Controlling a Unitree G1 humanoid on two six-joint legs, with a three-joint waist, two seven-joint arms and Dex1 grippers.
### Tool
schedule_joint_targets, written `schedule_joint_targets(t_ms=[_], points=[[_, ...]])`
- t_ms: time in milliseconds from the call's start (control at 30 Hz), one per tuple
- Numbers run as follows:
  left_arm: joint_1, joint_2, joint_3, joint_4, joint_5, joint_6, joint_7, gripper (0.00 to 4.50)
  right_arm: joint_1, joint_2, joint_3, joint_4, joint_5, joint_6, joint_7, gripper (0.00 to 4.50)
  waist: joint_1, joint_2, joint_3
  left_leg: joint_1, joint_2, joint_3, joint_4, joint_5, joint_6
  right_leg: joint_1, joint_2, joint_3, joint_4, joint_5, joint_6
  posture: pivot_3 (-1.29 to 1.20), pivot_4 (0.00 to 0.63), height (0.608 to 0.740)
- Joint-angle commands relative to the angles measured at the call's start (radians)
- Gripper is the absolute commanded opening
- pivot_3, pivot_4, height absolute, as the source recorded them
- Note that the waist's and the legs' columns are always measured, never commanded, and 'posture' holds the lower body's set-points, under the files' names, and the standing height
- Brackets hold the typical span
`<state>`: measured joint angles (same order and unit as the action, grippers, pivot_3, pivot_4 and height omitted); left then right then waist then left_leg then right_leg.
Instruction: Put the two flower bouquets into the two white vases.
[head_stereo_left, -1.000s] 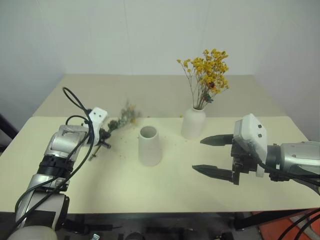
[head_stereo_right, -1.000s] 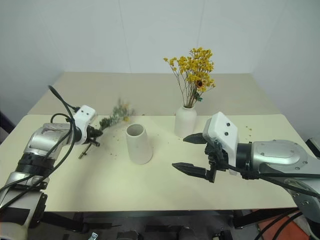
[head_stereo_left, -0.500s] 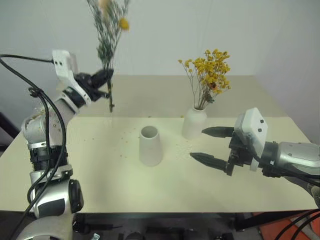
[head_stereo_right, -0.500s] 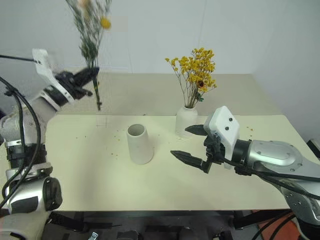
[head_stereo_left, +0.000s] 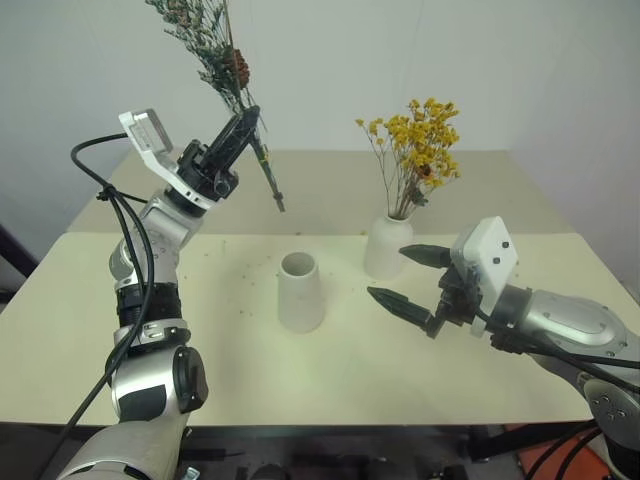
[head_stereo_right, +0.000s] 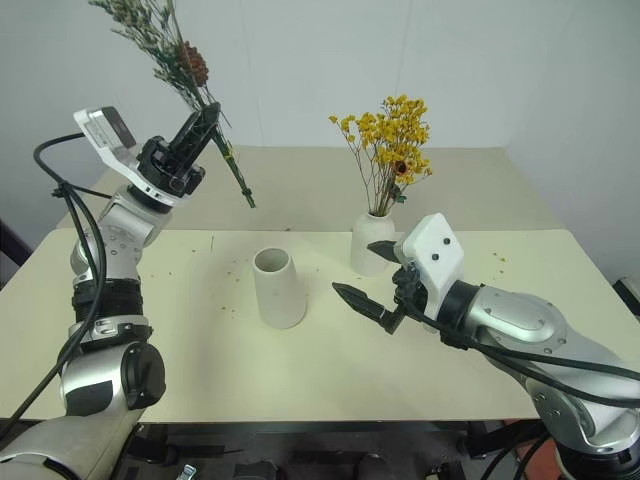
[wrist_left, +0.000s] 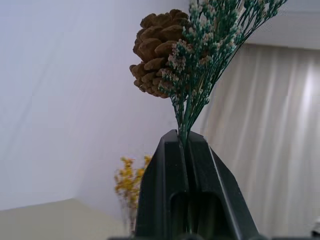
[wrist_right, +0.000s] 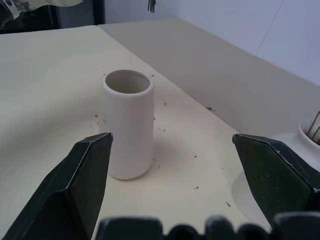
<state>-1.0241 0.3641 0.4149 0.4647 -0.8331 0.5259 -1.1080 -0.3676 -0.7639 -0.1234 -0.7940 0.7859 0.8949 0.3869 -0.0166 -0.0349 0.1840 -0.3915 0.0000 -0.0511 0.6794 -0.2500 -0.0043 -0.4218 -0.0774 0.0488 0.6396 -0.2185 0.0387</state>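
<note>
Left end effector is clamped on the thin stems of the grey-green bouquet, which we hold high over the far left of the table, well above everything else. We keep the bunch tilted, blossoms and a pine cone up and to the left, cut stem ends down toward the right, so the stems point roughly at the cone vase. That vase stands empty near the table middle, mouth up. The grip sits low on the stems, leaving a length of stem free below the fingers, which we judge is what goes into the mouth.

Right end effector has its jaws wide apart, holding nothing, level some way above the table, right of the cone vase and in front of the bottle vase. In the right wrist view the cone vase sits between the two fingers but farther off, not touched. We read this as a ready pose to steady the vase, a guess only.

Yellow bouquet already stands upright in the bottle vase at the far right of centre, so half the task looks done. Next we need the stem ends brought over the cone vase mouth and turned more upright; a tilted entry could tip the light vase.
</note>
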Motion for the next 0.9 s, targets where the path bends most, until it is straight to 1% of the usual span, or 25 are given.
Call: schedule_joint_targets(t_ms=[33,200,333,567,900], points=[[-0.021,0.002,-0.052,0.003,0.019,-0.041,-0.108,0.01,0.010,0.013,-0.025,-0.043,-0.015,-0.021,-0.029,4.50,0.000,0.000,0.000,0.000,0.000,0.000,0.000,0.000,0.000,0.000,0.000,0.000,0.000,0.000,0.000,0.00,0.150,0.740],[0.046,-0.021,-0.133,-0.019,0.045,-0.102,-0.279,0.01,0.035,0.023,-0.021,-0.057,-0.040,-0.027,-0.049,4.50,-0.003,0.000,0.000,0.001,0.000,0.000,0.000,0.000,0.000,0.000,0.000,0.000,0.000,0.000,0.000,0.00,0.150,0.740],[0.073,-0.021,-0.173,-0.017,0.080,-0.150,-0.340,0.01,0.036,0.020,-0.026,-0.068,-0.035,-0.018,-0.049,4.50,-0.003,0.000,0.000,0.001,0.000,0.000,0.000,0.000,0.000,0.000,0.000,0.000,0.000,0.000,0.000,0.00,0.150,0.740],[0.086,-0.002,-0.185,0.010,0.114,-0.177,-0.358,0.01,0.039,0.000,-0.024,-0.064,-0.041,-0.012,-0.035,4.50,-0.001,0.000,0.000,0.001,0.000,0.000,0.000,0.000,0.000,0.000,0.000,0.000,0.000,0.000,0.000,0.00,0.150,0.740],[0.191,-0.001,-0.221,0.020,0.180,-0.247,-0.381,0.01,0.019,-0.004,0.012,-0.040,-0.068,-0.024,-0.005,4.50,-0.001,0.000,0.000,0.001,0.000,0.000,0.000,0.000,0.000,0.000,0.000,0.000,0.000,0.000,0.000,0.00,0.150,0.740]])
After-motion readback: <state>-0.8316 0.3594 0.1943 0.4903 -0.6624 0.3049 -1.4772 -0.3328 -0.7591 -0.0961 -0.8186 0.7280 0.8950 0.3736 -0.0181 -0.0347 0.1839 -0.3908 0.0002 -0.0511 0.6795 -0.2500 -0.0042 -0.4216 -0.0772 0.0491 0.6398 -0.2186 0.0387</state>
